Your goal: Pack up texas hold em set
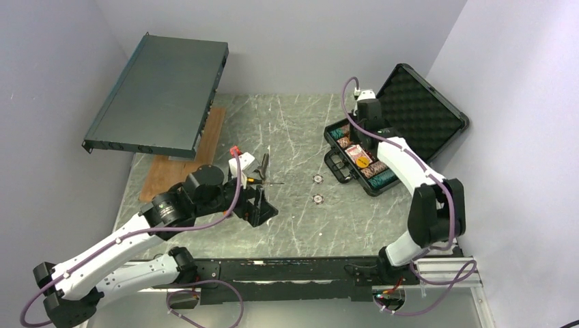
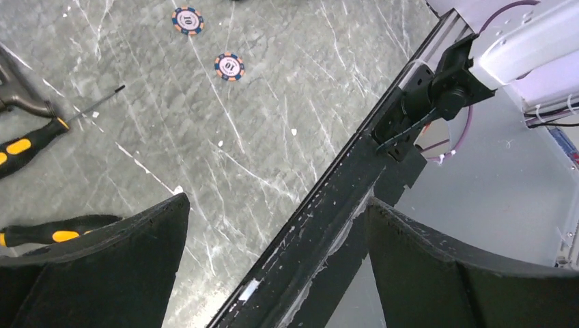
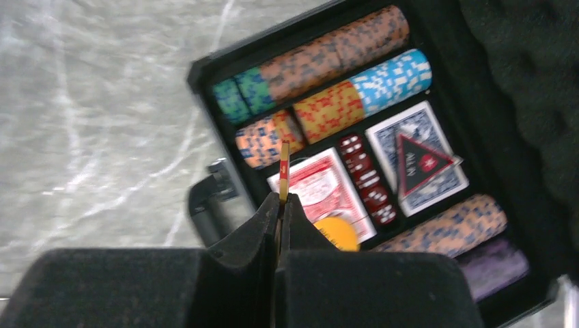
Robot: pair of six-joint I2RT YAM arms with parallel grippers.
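The black case (image 1: 456, 123) lies open at the back right, its foam lid tilted up. Its tray (image 3: 205, 68) holds rows of striped chips (image 3: 328, 58), a red deck (image 3: 321, 184), a blue deck (image 3: 416, 157), dark red dice (image 3: 365, 181) and an orange button (image 3: 338, 232). My right gripper (image 3: 281, 201) hovers over the tray (image 1: 332, 146), shut on a yellow-and-red chip (image 3: 283, 171) held edge-on. Two loose chips (image 1: 318, 179) (image 1: 318, 199) lie mid-table, and the left wrist view shows them too (image 2: 187, 20) (image 2: 229, 66). My left gripper (image 2: 278, 201) stands wide open and empty above the table.
Orange-handled screwdrivers (image 2: 41, 137) (image 2: 61, 232) lie behind and beneath my left gripper. A large dark-grey rack unit (image 1: 160, 96) leans at the back left over a wooden board (image 1: 184, 154). A black rail (image 2: 355, 184) runs along the table's near edge.
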